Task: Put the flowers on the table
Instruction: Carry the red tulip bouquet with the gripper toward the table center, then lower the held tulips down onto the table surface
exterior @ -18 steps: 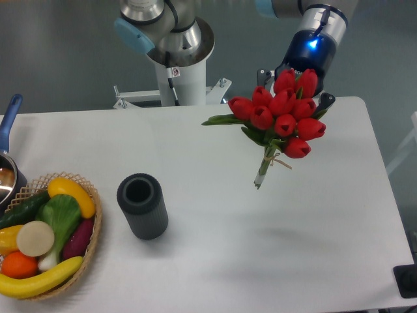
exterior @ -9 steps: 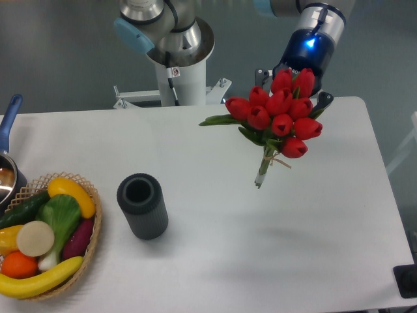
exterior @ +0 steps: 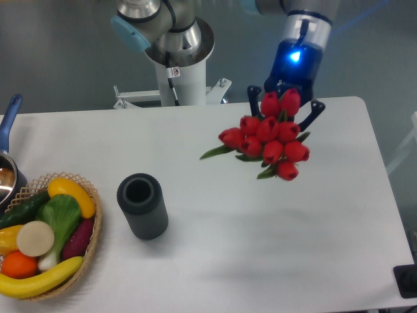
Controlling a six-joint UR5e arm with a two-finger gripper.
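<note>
Camera view: black two-finger gripper (exterior: 284, 107) clenched on red tulip bunch (exterior: 267, 139), swung left since a second ago, stems now hidden; held above white matte table (exterior: 260, 248), unplaced.

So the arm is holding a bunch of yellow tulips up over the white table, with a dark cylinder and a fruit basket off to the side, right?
Not quite: the tulips are red, not yellow, as the fixed camera view shows. The rest stands: the gripper holds them above the white table, with the dark cylinder and the fruit basket off to the side.
</note>
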